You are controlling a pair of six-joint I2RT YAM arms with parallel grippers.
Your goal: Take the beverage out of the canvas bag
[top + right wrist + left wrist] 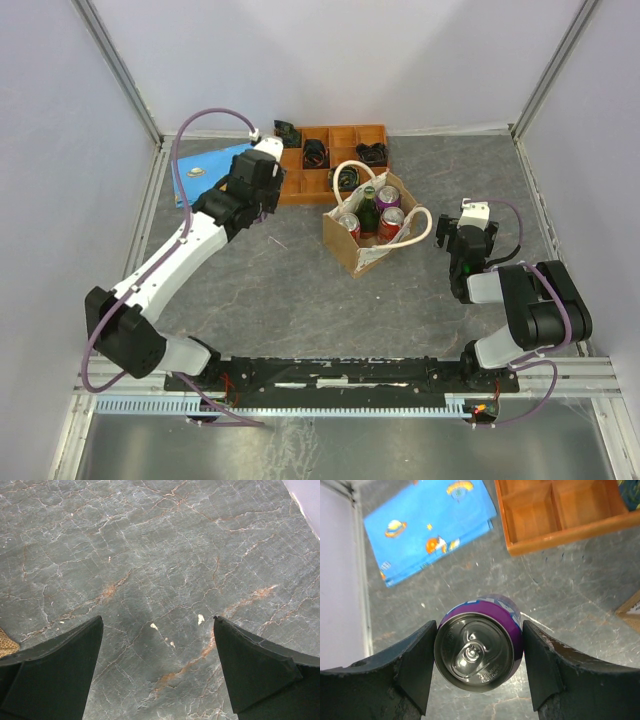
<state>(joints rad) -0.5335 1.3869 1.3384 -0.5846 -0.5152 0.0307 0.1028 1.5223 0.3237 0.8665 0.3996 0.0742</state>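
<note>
A purple beverage can point(479, 650) sits between the fingers of my left gripper point(479, 630), which is shut on its sides; I see it from above, silver top up. The can is outside the canvas bag point(362, 252), over the grey table left of it. Whether its base touches the table cannot be told. In the top view the left gripper point(260, 207) hides the can. The bag stands upright mid-table and holds a green bottle point(368, 205), a purple can point(388, 195) and two red cans point(348, 224). My right gripper point(157, 625) hangs open over bare table right of the bag.
An orange compartment tray point(300, 185) with dark items lies behind the bag; its corner point(560, 535) is close beyond the held can. A blue patterned cloth point(430, 525) lies at the back left. A bag corner point(6, 647) shows beside the right gripper. White walls enclose the table.
</note>
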